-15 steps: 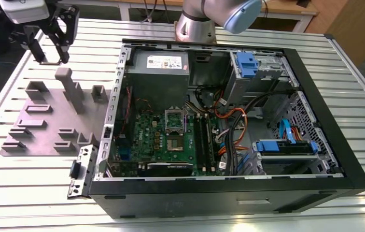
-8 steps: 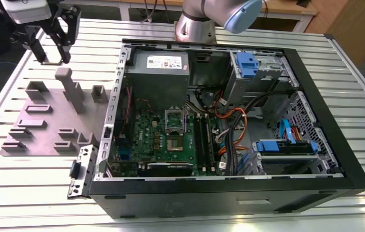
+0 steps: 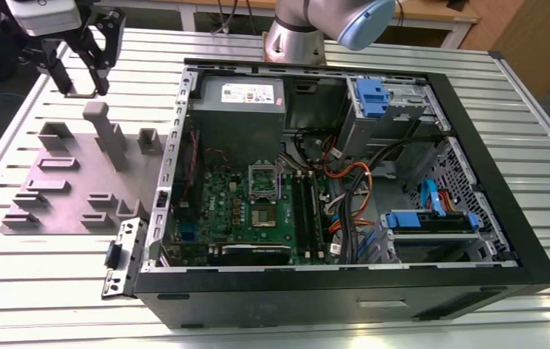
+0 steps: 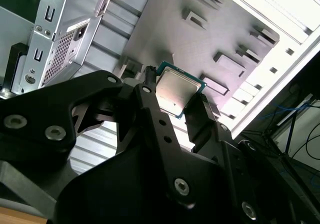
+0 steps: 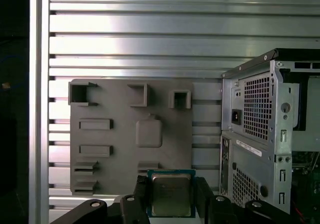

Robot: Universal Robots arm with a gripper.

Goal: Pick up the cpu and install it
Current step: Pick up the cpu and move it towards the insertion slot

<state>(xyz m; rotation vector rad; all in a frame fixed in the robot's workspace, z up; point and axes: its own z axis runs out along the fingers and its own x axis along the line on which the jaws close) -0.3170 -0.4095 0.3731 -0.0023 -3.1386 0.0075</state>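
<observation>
The cpu (image 5: 171, 193) in the gripper (image 5: 172, 203), near the grey fixture plate (image 5: 120, 156)

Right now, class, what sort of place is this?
Probably a robot assembly workbench: an opened computer case on a slotted metal table, a grey fixture plate beside it, the gripper holding the cpu.

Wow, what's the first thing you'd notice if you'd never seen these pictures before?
Probably the big open computer case lying on the slatted metal table, with its green board and cables on show. Then the shiny square cpu, pinched between the black fingers of the tool, near the grey tray of blocks beside the case.
</observation>
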